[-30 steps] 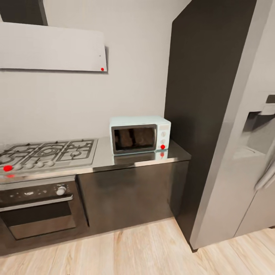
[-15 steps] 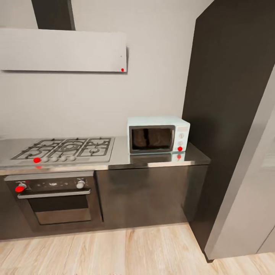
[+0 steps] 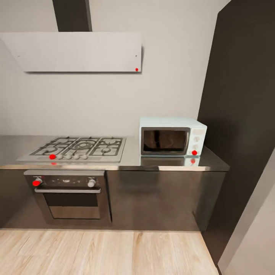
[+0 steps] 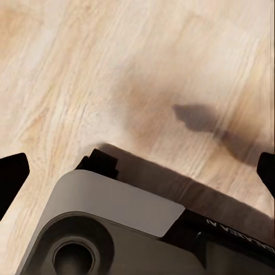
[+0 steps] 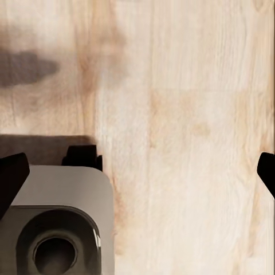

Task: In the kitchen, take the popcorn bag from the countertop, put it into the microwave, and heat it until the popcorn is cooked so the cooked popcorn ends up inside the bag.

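The robot faces the microwave (image 3: 172, 136), door shut, on the countertop (image 3: 131, 157); no bag in sight, so the task looks unstarted. Both the left gripper (image 4: 137, 172) and right gripper (image 5: 137, 172) hang spread wide and empty over the wooden floor (image 5: 189, 143)

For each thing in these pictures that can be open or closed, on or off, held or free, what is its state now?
microwave: door closed, standing on the countertop beside the gas hob.
oven: door closed.
gas hob: no pot on its grates, no flame seen.
left gripper: open, holding nothing, above the wooden floor.
right gripper: open, holding nothing, above the wooden floor.
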